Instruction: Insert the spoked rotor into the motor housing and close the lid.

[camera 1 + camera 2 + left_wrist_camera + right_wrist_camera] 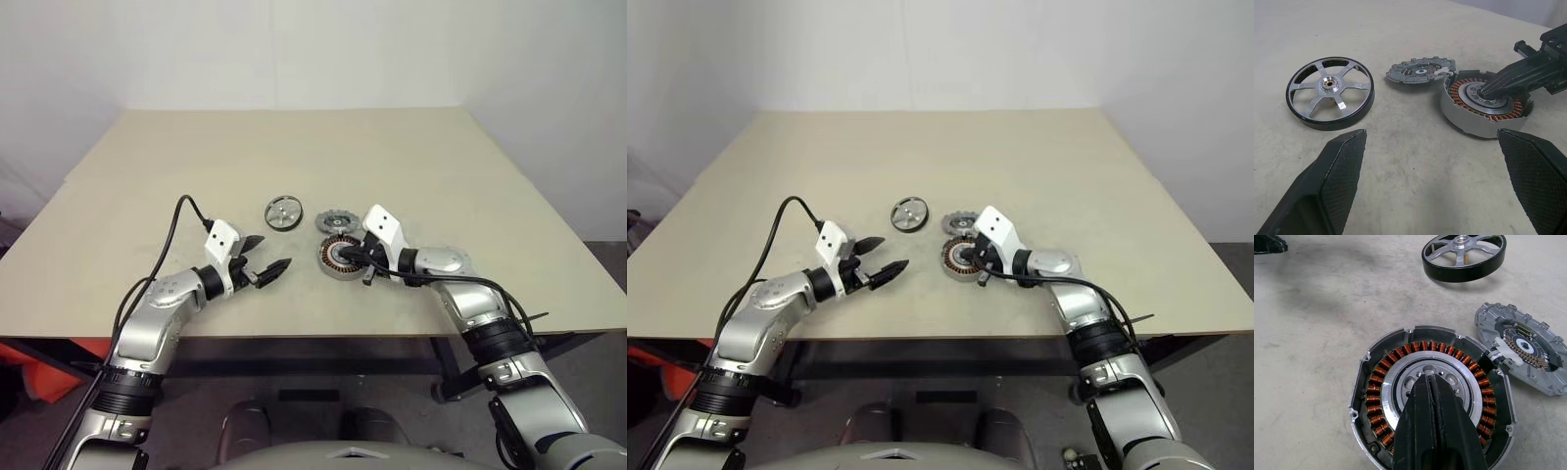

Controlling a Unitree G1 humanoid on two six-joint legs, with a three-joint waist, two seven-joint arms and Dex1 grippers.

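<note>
table (147, 176) holds rotor (282, 212), lid (334, 221); right gripper (1434, 396) covers housing (1376, 382) centre.

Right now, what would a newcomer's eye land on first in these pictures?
The motor housing, with its copper windings, sits mid-table, the shut right gripper pointing into its centre. The lid lies right beside it, the spoked rotor a little apart. The left gripper hovers open nearby.

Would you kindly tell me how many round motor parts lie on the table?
3. The rotor lies leftmost, the lid just right of it, and the housing nearer the robot, touching the lid, under the shut right gripper.
</note>
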